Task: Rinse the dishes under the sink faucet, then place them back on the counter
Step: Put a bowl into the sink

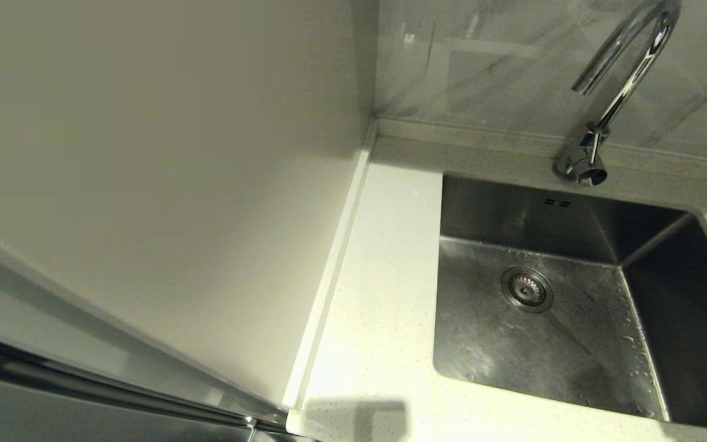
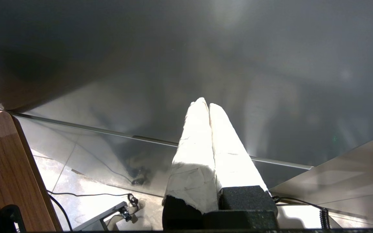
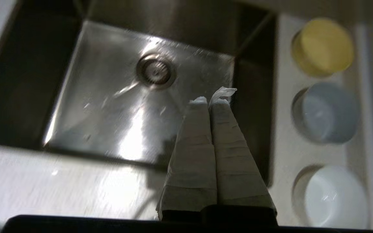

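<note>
The steel sink [image 1: 574,344] [image 3: 108,106] with its round drain strainer [image 1: 526,289] [image 3: 156,70] holds no dish. The chrome faucet [image 1: 620,80] curves above its back edge. Three bowls stand in a row on the speckled counter [image 3: 287,136] beside the basin: a yellow bowl [image 3: 323,46], a pale grey bowl [image 3: 325,112] and a white bowl [image 3: 335,196]. My right gripper [image 3: 209,101] hovers shut and empty above the sink's side nearest the bowls. My left gripper [image 2: 205,104] is shut, holds nothing, and sits low beside a grey panel. Neither gripper shows in the head view.
A plain off-white panel [image 1: 145,184] rises along the counter's left side. A strip of speckled counter [image 1: 384,294] lies between it and the sink. Water drops dot the basin floor. A wooden board [image 2: 15,174], cables and floor show in the left wrist view.
</note>
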You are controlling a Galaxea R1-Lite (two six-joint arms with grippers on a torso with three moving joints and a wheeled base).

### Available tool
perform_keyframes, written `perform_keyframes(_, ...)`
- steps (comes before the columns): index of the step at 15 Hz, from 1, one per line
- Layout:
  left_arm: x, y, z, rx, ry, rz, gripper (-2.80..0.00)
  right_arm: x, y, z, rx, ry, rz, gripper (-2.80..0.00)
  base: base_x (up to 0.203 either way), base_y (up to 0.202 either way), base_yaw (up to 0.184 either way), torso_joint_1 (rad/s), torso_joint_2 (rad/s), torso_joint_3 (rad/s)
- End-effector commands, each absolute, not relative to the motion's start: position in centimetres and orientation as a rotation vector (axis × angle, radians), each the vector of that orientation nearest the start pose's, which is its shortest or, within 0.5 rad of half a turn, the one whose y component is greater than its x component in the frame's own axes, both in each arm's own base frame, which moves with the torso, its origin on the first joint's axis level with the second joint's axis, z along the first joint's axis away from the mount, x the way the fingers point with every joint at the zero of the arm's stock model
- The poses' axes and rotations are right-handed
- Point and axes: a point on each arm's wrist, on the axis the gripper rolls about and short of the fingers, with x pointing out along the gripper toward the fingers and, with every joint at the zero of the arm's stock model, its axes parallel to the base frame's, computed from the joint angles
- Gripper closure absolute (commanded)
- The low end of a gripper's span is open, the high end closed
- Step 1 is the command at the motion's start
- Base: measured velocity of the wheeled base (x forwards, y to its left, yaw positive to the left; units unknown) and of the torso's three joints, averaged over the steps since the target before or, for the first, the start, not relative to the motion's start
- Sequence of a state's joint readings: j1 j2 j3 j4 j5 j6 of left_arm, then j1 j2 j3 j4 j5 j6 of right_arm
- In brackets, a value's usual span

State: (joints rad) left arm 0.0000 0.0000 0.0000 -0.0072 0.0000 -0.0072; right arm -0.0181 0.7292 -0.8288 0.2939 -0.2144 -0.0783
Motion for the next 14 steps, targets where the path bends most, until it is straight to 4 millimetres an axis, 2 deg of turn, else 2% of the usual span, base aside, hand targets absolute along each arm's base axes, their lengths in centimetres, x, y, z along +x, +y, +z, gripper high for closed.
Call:
perform_keyframes(1,-2.3,0.0,7.5,-0.008,-0.005,0.0,0.0,14.3,-1.2,28.8,-0.179,0.36,-0.282,0.0,0.0,0.0,0.0,0.0,0.0,0.0)
perform_keyframes(4,-2.3,0.0,7.6,-0.008,-0.006,-0.001,0.0,21.0,-2.5,29.8,-0.306,0.402,-0.359,0.0,0.0,0.0,0.0,0.0,0.0,0.0)
perform_keyframes(6,-2.3,0.0,7.5,-0.008,-0.005,0.0,0.0,23.7,-5.3,31.6,-0.309,0.377,-0.465,0.0,0.0,0.0,0.0,0.0,0.0,0.0)
perform_keyframes(7,-2.3,0.0,7.5,-0.008,-0.005,0.0,0.0,24.5,-7.4,32.2,-0.299,0.377,-0.525,0.0,0.0,0.0,0.0,0.0,0.0,0.0)
perform_keyframes(9,-2.3,0.0,7.5,-0.008,-0.005,0.0,0.0,24.5,-11.1,32.6,-0.256,0.414,-0.567,0.0,0.0,0.0,0.0,0.0,0.0,0.0)
perform_keyframes(12,-2.3,0.0,7.5,-0.008,-0.005,0.0,0.0,22.3,-15.7,31.6,-0.114,0.518,-0.459,0.0,0.0,0.0,0.0,0.0,0.0,0.0)
perform_keyframes(14,-2.3,0.0,7.5,-0.008,-0.005,0.0,0.0,21.1,-17.7,30.9,0.026,0.587,-0.345,0.0,0.0,0.0,0.0,0.0,0.0,0.0)
